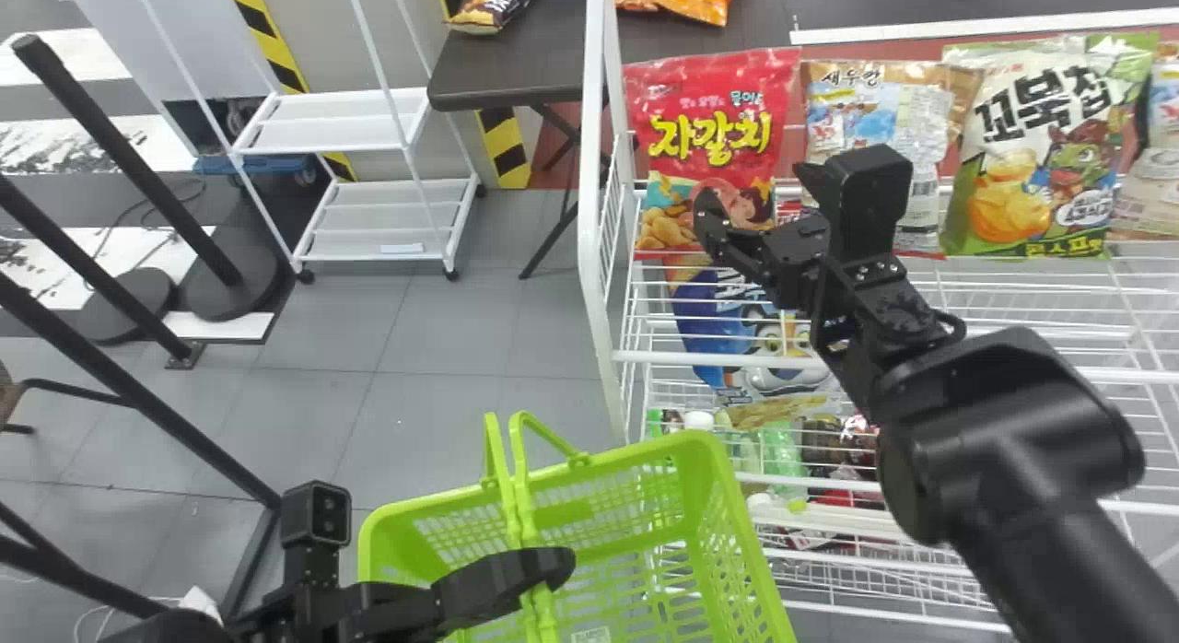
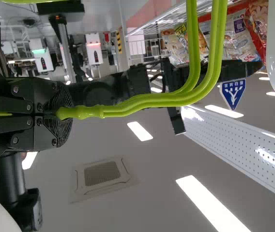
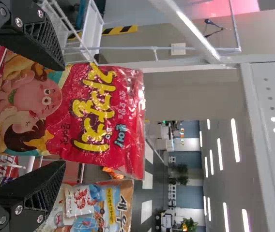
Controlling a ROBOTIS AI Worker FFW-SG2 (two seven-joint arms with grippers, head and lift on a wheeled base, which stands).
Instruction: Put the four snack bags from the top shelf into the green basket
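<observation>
The right arm (image 1: 1013,440) loomed nearest, its gripper (image 1: 755,187) spread apart before the red snack bag (image 1: 700,118), which stood on the top shelf (image 1: 1013,273); the left gripper (image 1: 555,567) clenched the handles (image 1: 521,482) of the green basket (image 1: 405,514)

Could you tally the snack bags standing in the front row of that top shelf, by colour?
Red glossy bag: 1
Green-and-white bag: 1
Brown-and-blue bags, one cut off at the edge: 2
Total: 4
</observation>
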